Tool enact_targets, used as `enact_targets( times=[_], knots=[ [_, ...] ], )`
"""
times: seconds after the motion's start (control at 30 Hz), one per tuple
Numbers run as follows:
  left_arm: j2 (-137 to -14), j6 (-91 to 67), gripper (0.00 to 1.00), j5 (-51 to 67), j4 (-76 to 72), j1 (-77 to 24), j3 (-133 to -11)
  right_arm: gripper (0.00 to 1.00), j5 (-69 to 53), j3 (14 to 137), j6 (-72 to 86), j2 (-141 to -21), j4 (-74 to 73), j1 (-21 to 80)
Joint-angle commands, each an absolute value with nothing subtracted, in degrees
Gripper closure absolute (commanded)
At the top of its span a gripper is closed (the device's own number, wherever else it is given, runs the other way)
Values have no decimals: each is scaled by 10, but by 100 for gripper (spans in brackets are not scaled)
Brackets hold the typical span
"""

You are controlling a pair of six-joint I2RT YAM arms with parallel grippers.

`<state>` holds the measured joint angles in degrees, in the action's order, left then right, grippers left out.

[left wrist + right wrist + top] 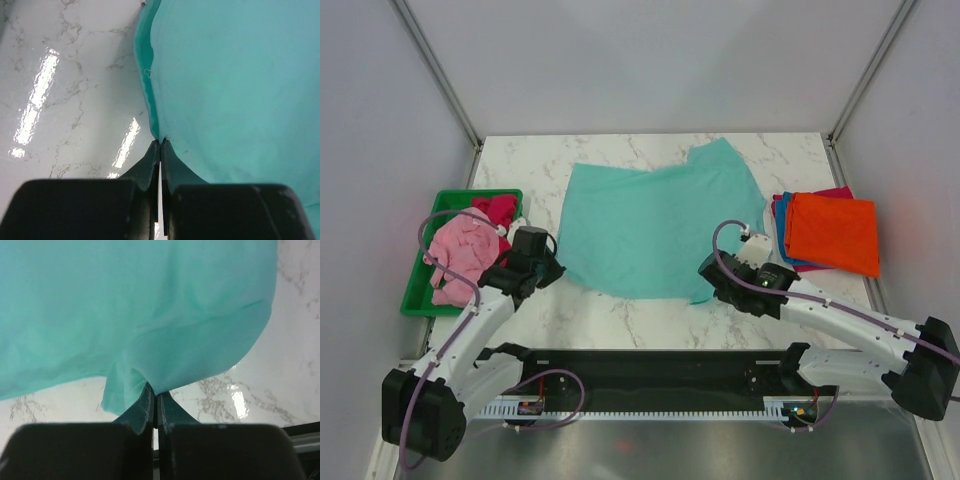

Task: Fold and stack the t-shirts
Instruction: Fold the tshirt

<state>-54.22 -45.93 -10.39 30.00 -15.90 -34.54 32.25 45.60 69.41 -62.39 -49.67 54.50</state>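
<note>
The teal t-shirt (pixel 655 230) is lying spread out flat on the table (pixel 620 320), stretching between the two tools and away beyond their tips. The left tool (pixel 160 144) is pinching the shirt's near left edge, its fingers pressed together on the cloth, where a doubled hem is running straight ahead from the tips; bare marble is showing to the left of that tool. The right tool (pixel 154 396) is pinching the shirt's near right corner, its fingers likewise squeezed shut on the cloth, which is puckering up into a small fold just at the tips. To the right of the right tool and a little beyond it, an orange t-shirt (pixel 832 232) is lying folded on top of a blue t-shirt (pixel 781 235), with a strip of magenta t-shirt (pixel 836 190) peeking out at the far edge of that stack. To the left of the left tool, a green tray (pixel 415 300) is holding a crumpled pink t-shirt (pixel 460 252) and, beyond it, a red t-shirt (pixel 498 210).
</note>
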Motion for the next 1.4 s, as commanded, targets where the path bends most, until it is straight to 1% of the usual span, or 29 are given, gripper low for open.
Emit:
enact_targets(
  times=[0.0, 0.23, 0.6, 0.7, 0.9, 1.07, 1.37],
  knots=[
    [-547, -432, 98, -118, 330, -161, -386, 100, 358, 492, 598, -634, -492, 491],
    [-615, -407, 98, -131, 343, -160, -488, 100, 335, 531, 502, -681, -434, 414],
    [-810, -367, 98, -171, 344, -155, -609, 100, 274, 622, 363, -794, -363, 277],
    [-837, -367, 98, -171, 343, -144, -636, 100, 253, 650, 343, -830, -358, 255],
    [-901, -361, 98, -167, 342, -116, -677, 100, 228, 688, 327, -892, -345, 235],
    [-961, -356, 98, -161, 343, -111, -707, 100, 219, 722, 314, -942, -339, 222],
    [-1029, -352, 98, -146, 343, -104, -757, 100, 217, 769, 297, -1006, -340, 196]
  ],
)
